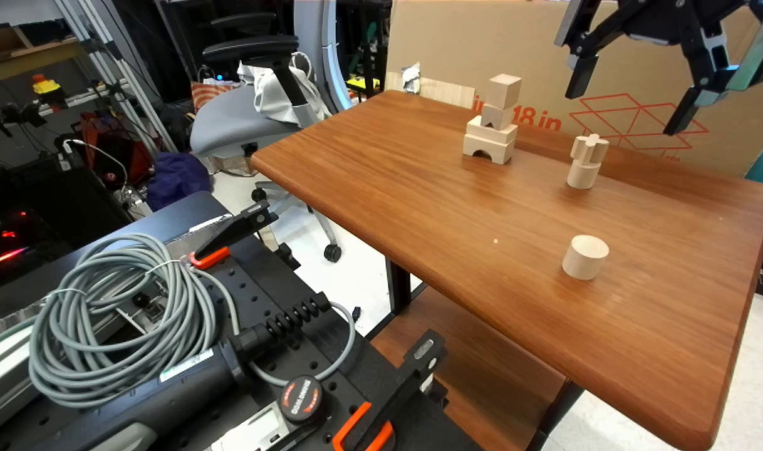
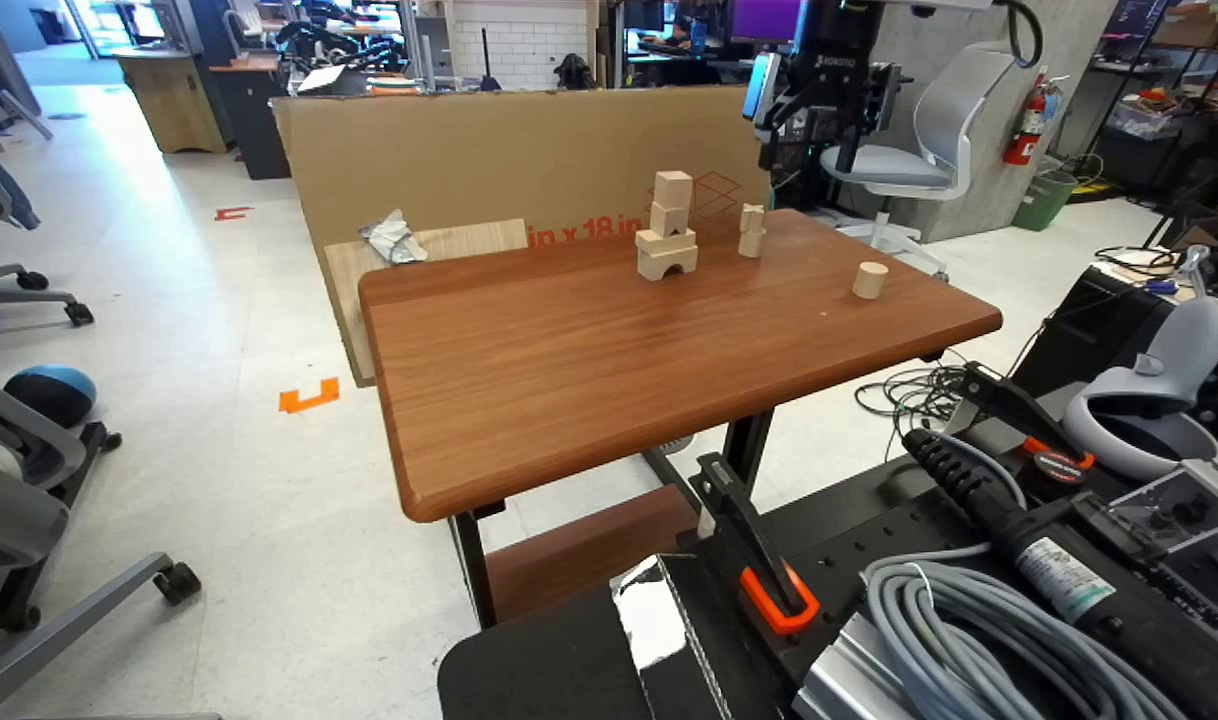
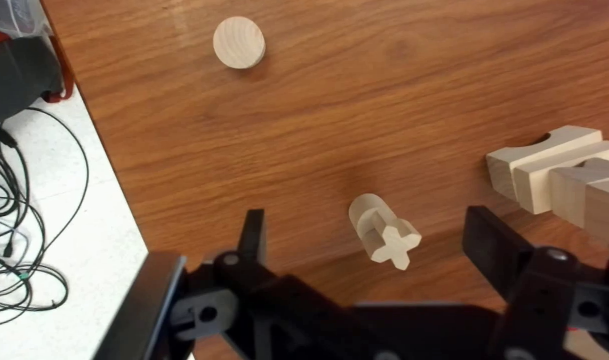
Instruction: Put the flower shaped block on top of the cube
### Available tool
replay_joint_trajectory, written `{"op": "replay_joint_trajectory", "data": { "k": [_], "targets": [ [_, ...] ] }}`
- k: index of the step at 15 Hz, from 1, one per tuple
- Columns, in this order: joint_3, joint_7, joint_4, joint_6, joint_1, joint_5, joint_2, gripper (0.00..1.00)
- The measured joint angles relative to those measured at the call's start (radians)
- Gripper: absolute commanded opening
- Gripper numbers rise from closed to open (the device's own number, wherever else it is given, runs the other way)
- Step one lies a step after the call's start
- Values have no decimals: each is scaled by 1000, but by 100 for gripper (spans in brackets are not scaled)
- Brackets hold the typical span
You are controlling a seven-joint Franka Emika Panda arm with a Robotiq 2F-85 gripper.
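The flower shaped block (image 1: 589, 149) (image 2: 752, 218) stands upright on a round wooden cylinder (image 1: 583, 176) (image 2: 750, 244) in both exterior views. In the wrist view its lobed top (image 3: 395, 247) faces the camera. The cube (image 1: 503, 91) (image 2: 673, 189) is the top piece of a wooden stack, and it is partly cut off at the right edge of the wrist view (image 3: 607, 207). My gripper (image 1: 629, 95) (image 2: 807, 155) is open and empty, high above the table. In the wrist view the flower shaped block shows between the spread fingers (image 3: 365, 225), apart from both.
Under the cube are a notched block (image 1: 496, 116), a flat block (image 1: 491, 131) and an arch block (image 1: 488, 148). A lone cylinder (image 1: 586, 257) (image 2: 870, 281) (image 3: 239, 42) stands nearer the table's edge. A cardboard sheet (image 1: 450, 44) (image 2: 529, 150) stands behind the table (image 2: 529, 370).
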Motion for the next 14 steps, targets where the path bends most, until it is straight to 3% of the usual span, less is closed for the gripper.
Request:
{"op": "replay_joint_trajectory", "data": {
  "k": [12, 13, 14],
  "targets": [
    [0, 143, 143, 38, 32, -19, 157, 100],
    [0, 152, 147, 50, 36, -20, 164, 90],
    [0, 162, 151, 58, 41, -21, 171, 72]
  ]
}}
